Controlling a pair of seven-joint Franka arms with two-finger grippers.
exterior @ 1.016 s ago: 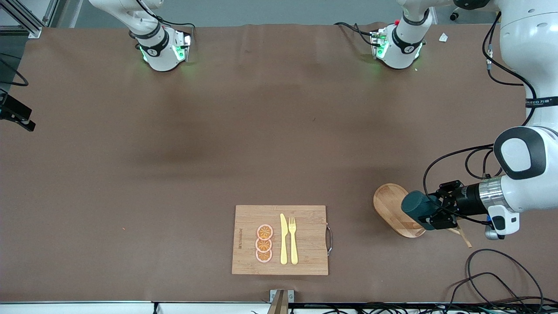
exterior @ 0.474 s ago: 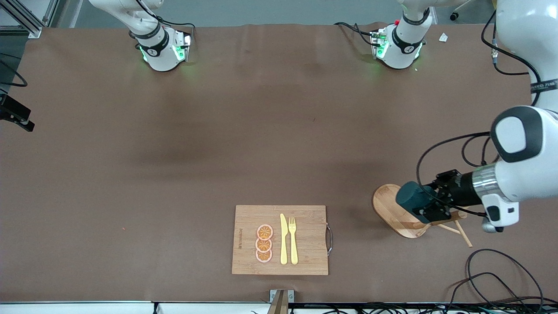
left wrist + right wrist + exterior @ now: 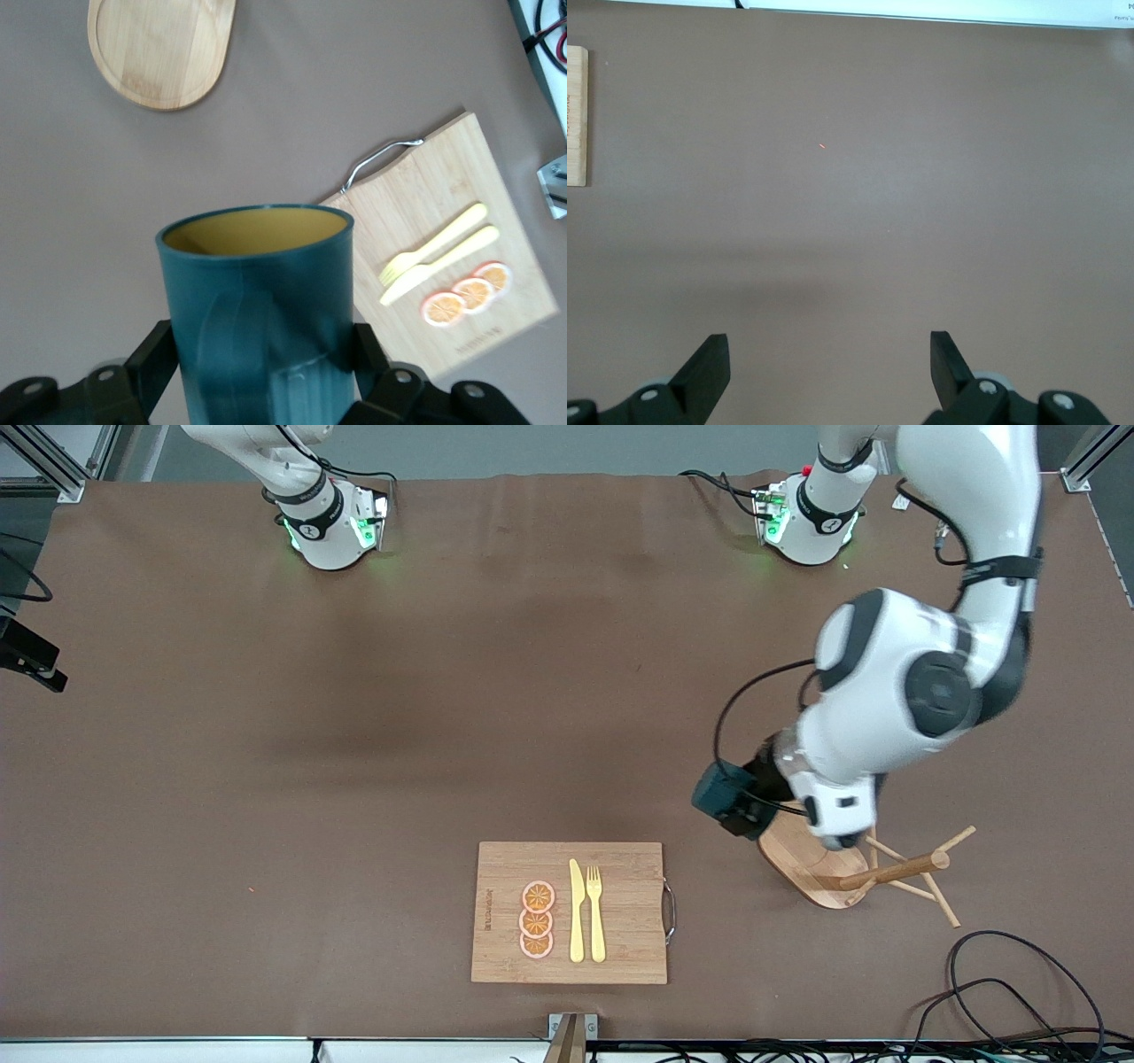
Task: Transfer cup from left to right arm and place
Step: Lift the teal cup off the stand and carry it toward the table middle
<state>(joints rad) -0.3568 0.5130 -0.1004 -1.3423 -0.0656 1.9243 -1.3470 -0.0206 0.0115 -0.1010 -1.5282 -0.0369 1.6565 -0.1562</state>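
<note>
1 cup (image 3: 719, 795), teal w/ yellow inside, clamped in left hand (image 3: 749, 808), lower right of front view, up over table (image 3: 354, 735) beside the wooden peg stand (image 3: 819, 864). Right hand (image 3: 830, 365) wide apart, nothing in it, waits. 1 cutting board (image 3: 620, 948), bottom center: 3 orange slices (image 3: 537, 919), 1 knife (image 3: 576, 911), 1 fork (image 3: 595, 912).

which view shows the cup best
The left wrist view: the cup is large in the lower middle, held in the left claw, with its yellow inside and handle plain. The front view shows only a small dark shape beside the wooden stand. The right wrist view shows none of it.
</note>
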